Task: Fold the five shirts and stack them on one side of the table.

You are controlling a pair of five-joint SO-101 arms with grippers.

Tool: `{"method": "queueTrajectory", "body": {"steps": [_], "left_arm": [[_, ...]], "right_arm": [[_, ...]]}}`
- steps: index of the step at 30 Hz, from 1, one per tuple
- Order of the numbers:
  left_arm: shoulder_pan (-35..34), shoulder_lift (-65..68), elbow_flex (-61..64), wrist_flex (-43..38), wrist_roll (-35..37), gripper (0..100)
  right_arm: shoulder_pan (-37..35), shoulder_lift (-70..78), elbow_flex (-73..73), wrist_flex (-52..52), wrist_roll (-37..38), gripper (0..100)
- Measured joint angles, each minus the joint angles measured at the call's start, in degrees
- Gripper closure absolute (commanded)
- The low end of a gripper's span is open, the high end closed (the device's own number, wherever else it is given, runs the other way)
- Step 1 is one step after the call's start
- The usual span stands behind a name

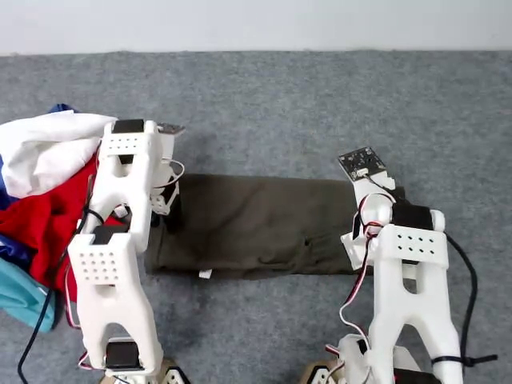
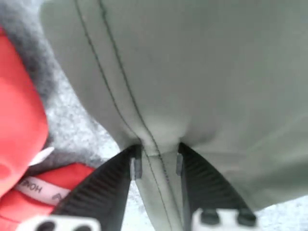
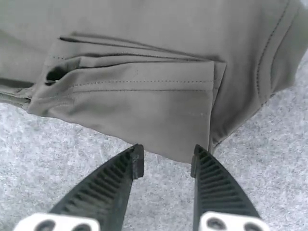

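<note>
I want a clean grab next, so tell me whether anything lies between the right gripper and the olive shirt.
Nothing visible does. The right gripper sits open at the folded edge of the olive shirt, over bare grey carpet.

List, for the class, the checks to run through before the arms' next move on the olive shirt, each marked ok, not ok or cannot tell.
1. Left pincer grips the olive shirt: ok, fabric pinched in it.
2. Right pincer grips the shirt: not ok, open at the shirt's edge.
3. Shirt lies flat in a long strip: ok.
4. Red shirt clear of the olive one: ok, carpet shows between them.
5. Bare carpet beyond the shirt for folding: ok.
</note>
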Motion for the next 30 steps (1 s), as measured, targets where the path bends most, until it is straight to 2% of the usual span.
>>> {"method": "queueTrajectory", "body": {"steps": [23, 30], "left_arm": [[-1.1, -4.8, 1.6, -0.1, 0.2, 86], [-1.2, 1.0, 0.6, -0.1, -1.5, 86]], "right_arm": [[0.0, 0.0, 0.0, 0.0, 0.0, 82.6], [0.0, 0.0, 0.0, 0.0, 0.0, 82.6]]}}
